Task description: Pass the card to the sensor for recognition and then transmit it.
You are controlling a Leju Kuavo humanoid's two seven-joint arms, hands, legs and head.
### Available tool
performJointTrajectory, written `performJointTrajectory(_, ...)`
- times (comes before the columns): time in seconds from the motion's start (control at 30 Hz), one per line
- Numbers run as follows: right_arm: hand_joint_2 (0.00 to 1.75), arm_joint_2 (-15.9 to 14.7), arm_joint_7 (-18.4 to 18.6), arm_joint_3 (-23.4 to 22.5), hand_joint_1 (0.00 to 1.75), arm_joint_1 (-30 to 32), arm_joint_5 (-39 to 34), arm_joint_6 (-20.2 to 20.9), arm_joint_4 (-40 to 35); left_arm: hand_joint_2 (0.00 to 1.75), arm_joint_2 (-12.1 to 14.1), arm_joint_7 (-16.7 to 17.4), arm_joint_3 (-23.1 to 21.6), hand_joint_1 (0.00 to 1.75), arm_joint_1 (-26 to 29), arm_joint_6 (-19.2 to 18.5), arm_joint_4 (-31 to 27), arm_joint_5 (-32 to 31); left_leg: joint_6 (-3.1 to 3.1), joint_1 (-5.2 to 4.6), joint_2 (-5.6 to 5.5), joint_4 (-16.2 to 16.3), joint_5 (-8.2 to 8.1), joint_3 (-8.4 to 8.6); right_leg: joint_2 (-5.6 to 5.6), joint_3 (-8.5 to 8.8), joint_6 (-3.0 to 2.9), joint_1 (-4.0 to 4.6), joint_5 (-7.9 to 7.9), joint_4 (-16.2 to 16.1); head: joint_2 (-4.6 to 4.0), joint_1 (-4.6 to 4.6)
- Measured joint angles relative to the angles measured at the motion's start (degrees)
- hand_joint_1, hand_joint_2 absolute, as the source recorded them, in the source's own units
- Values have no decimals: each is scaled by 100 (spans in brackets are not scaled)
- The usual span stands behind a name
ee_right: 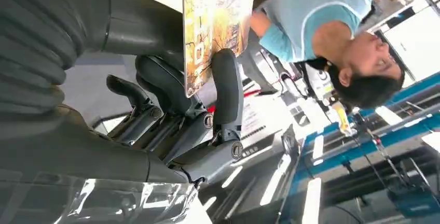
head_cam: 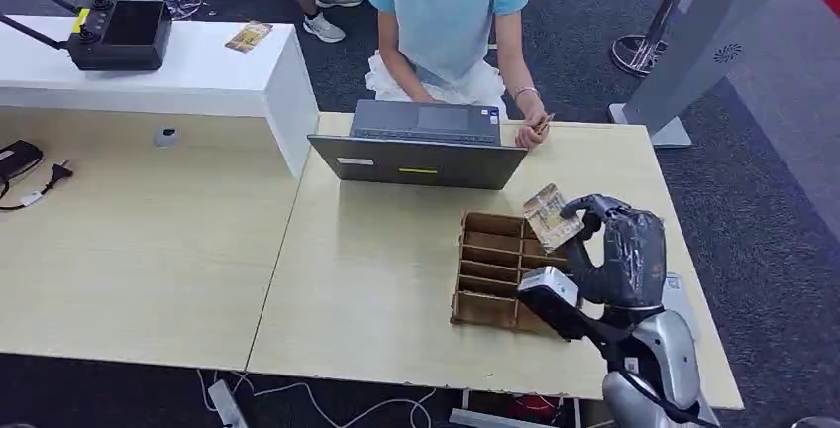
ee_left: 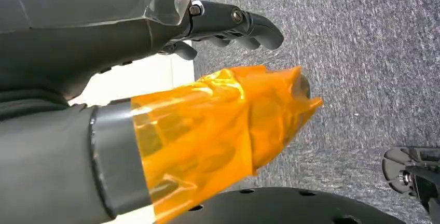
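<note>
My right hand (head_cam: 616,250) holds a yellow-brown patterned card (head_cam: 550,217) pinched between thumb and fingers, lifted above the right side of a brown cardboard divider box (head_cam: 490,269). The right wrist view has the same card (ee_right: 215,24) close up, with a dark finger pressed against its face. My left hand (ee_left: 228,27) hangs over grey carpet, fingers loosely apart and nothing in them, an orange-taped thumb (ee_left: 228,125) in front. A black sensor device (head_cam: 121,35) sits on the white counter at the far left.
A person in a light blue shirt (head_cam: 446,2) sits behind an open grey laptop (head_cam: 421,146), holding a small card (head_cam: 543,126). Another card (head_cam: 248,37) lies on the white counter (head_cam: 198,76). Cables and a plug (head_cam: 45,180) lie on the left table.
</note>
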Motion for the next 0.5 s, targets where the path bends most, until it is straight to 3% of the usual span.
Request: performJointTrajectory(0.5, 175, -94, 109, 162, 175, -1448, -155, 573, 357, 0, 0, -55, 4, 0, -8, -31, 0, -31, 2, 0, 0, 0, 3, 1, 1, 1, -1, 0, 3, 1, 0, -2)
